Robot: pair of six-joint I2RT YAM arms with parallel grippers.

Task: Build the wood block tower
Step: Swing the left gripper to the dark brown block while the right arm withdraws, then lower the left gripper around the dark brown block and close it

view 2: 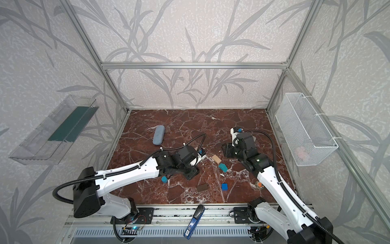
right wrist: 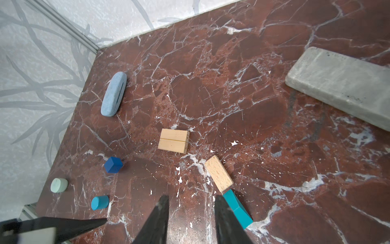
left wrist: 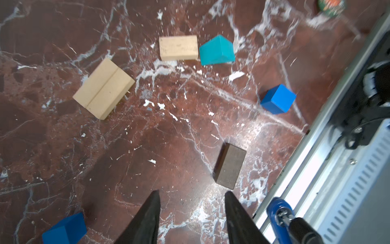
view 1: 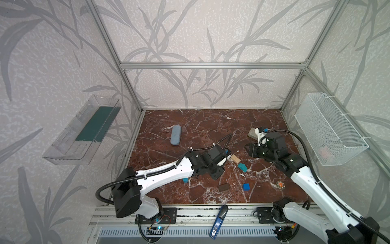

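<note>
No tower stood yet when I checked the feeds. The wood blocks lay loose on the marble table (view 1: pixel 200 126), none resting on another. My left gripper (left wrist: pixel 192 213) hung over the middle of the table with its jaws apart and nothing between them. My right gripper (right wrist: pixel 191 219) was likewise parted and empty.

A pair of pale bars (right wrist: pixel 174 140) lay flat, side by side and touching. The third pale bar (view 1: pixel 234 158) lay near them. The teal house-shaped piece (view 1: pixel 242 166) lay on its side just beside one end of that bar, perhaps touching it. The dark brown bar (left wrist: pixel 230 166) lay nearest my left fingertips, with one blue cube (left wrist: pixel 278 99) near it. The other blue cube (right wrist: pixel 113 164) and the blue cylinder (right wrist: pixel 99 202) sat on the left arm's side. The grey-blue case (right wrist: pixel 114 94) and the grey brick (right wrist: pixel 341 88) were well apart from the blocks.

I judged the base to be the step in hand, with the paired bars its likely start. As I saw it, the next move called for lowering the left jaws across the dark brown bar's narrow width, closing on it and carrying it to the pair. The right could then take the third pale bar without knocking the teal piece.
</note>
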